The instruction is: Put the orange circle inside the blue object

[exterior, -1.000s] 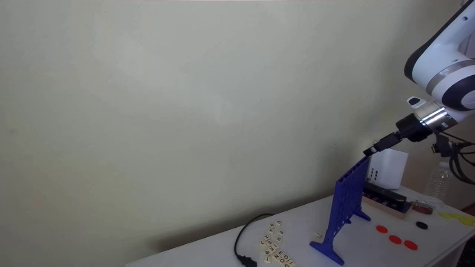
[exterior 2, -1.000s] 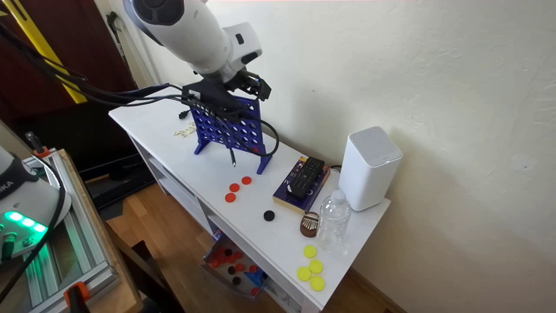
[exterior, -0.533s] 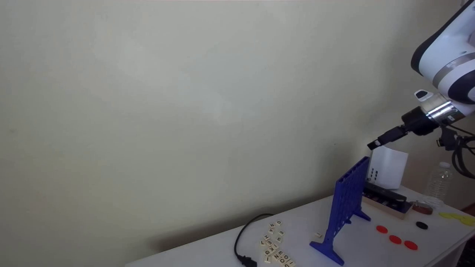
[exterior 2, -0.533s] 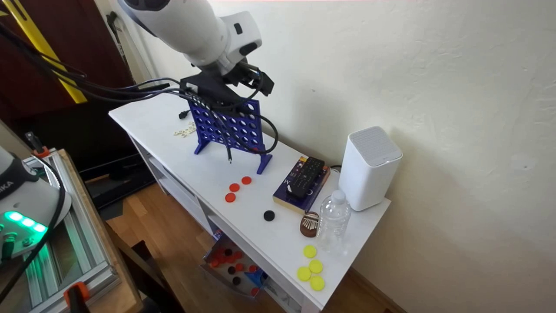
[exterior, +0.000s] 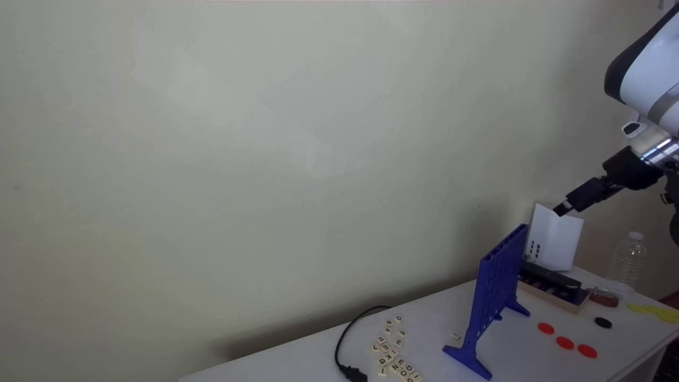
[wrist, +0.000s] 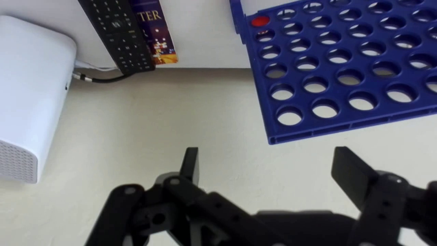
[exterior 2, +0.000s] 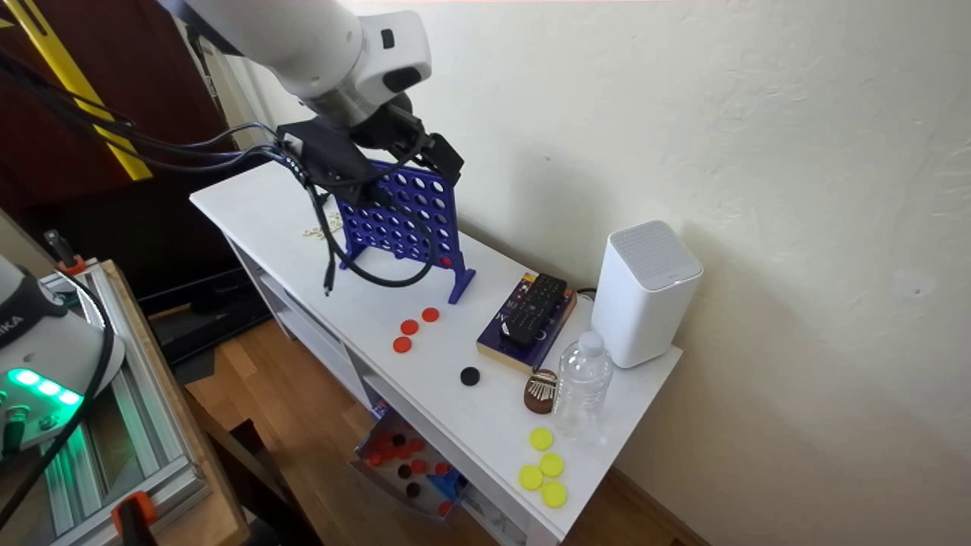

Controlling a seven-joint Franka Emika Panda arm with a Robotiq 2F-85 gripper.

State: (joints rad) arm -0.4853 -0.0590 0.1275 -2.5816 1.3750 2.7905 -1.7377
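Observation:
The blue object is an upright panel full of round holes, standing on splayed feet on the white table in both exterior views (exterior: 498, 276) (exterior 2: 425, 220). An orange-red circle (wrist: 260, 21) sits inside its bottom corner hole, on the side towards the white box; the same circle (exterior 2: 446, 262) shows in an exterior view. Three more orange-red circles (exterior 2: 410, 327) lie flat on the table in front of the panel. My gripper (wrist: 266, 150) stands wide open with nothing between its fingers. It hovers apart from the panel, beyond the top corner (exterior: 560, 209).
Near the panel lie a book with a black remote (exterior 2: 535, 311) on it and a white box (exterior 2: 645, 296). Further along are a bottle (exterior 2: 584, 383), a thumb piano (exterior 2: 540, 392), a black disc (exterior 2: 470, 376) and several yellow discs (exterior 2: 552, 464). Letter tiles (exterior: 392, 355) lie beyond the panel.
One second ago my gripper was at the panel's top corner. It has lifted and drawn back from it, towards the white box's side, staying open. The panel and circles have not moved.

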